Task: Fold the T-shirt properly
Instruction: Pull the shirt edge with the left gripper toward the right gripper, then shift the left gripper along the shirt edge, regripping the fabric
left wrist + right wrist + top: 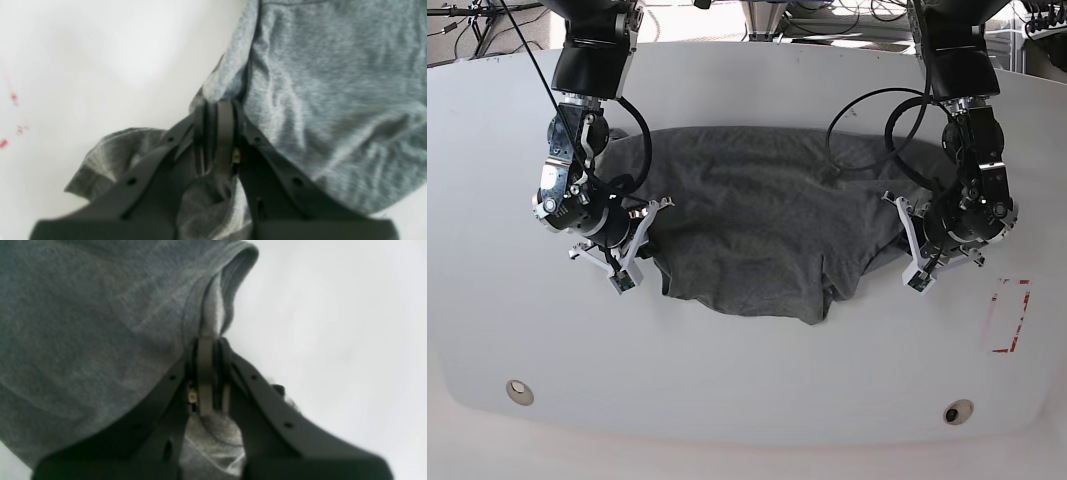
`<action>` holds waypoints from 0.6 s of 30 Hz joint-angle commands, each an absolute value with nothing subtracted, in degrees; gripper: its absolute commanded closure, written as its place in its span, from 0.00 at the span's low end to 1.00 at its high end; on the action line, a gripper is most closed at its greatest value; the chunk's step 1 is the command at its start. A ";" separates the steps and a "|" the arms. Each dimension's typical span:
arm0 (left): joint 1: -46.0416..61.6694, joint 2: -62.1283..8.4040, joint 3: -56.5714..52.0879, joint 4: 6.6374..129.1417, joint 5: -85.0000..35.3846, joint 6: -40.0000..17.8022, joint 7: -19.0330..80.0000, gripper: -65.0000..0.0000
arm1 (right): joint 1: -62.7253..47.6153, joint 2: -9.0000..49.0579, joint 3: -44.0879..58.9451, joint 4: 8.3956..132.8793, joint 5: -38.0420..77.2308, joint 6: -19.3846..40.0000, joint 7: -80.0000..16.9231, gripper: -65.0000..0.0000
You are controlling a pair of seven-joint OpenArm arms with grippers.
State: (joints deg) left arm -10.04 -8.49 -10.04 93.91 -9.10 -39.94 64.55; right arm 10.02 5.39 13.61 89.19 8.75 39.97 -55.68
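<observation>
The dark grey T-shirt lies spread and rumpled across the middle of the white table, its lower edge bunched toward the front. My left gripper is at the shirt's edge on the base view's right, shut on a pinched fold of the T-shirt, with more cloth bunched under its fingers. My right gripper is at the opposite edge, shut on a hemmed fold of the T-shirt. Both arms hang low over the table.
A red tape outline marks the table at the front right, and red marks show beside the left gripper. Two round fittings sit near the curved front edge. Cables loop above the shirt at the back.
</observation>
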 commanded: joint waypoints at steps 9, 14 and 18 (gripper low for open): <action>-8.55 -10.49 -9.80 100.37 -10.16 -40.00 62.72 0.81 | 11.00 5.61 13.86 90.47 9.37 40.00 -54.40 0.99; -7.61 -11.06 -9.61 102.24 -10.61 -40.00 62.10 0.68 | 10.90 5.48 13.89 90.51 9.30 40.00 -54.26 0.99; -6.93 -12.59 -9.57 104.09 -12.09 -40.00 61.83 0.50 | 11.10 5.54 13.87 90.22 9.29 40.00 -54.38 0.99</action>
